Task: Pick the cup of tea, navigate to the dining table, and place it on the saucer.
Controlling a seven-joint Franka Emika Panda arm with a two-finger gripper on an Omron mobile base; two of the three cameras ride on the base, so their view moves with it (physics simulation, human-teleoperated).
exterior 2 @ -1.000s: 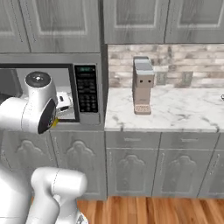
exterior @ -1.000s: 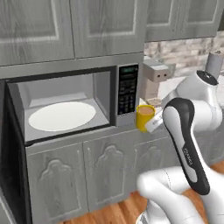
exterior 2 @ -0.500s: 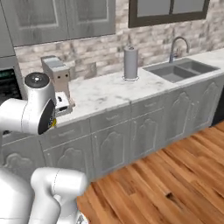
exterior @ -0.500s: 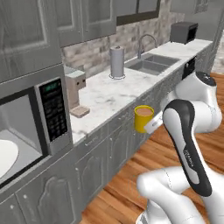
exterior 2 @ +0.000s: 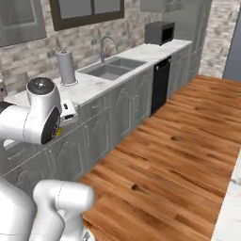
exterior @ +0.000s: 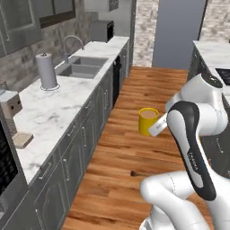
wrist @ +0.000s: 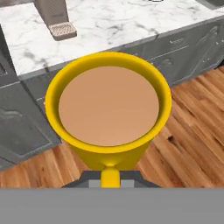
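The cup of tea (exterior: 148, 120), a yellow mug full of brown liquid, hangs in the air over the wooden floor, upright. My gripper (exterior: 156, 127) is shut on its handle side. In the hand view the cup of tea (wrist: 108, 105) sits close in front, and my gripper (wrist: 110, 178) clamps the yellow handle at the bottom. In the right base view the arm hides the mug except for a yellow sliver (exterior 2: 59, 132). The saucer is out of view. A white marble top (exterior: 212, 48) at the far right may be the dining table; I cannot tell.
A marble worktop (exterior: 54, 108) with grey cabinets runs along the left, carrying a paper towel roll (exterior: 46, 71), a sink (exterior: 83, 67) and a coffee machine (exterior: 11, 110). Open wooden floor (exterior 2: 183, 141) stretches ahead. A white surface edge (exterior 2: 231, 207) lies at the right.
The whole picture has swung from the open microwave along the worktop to the sink and floor: the base has turned. The mug stays held in the gripper in the same pose.
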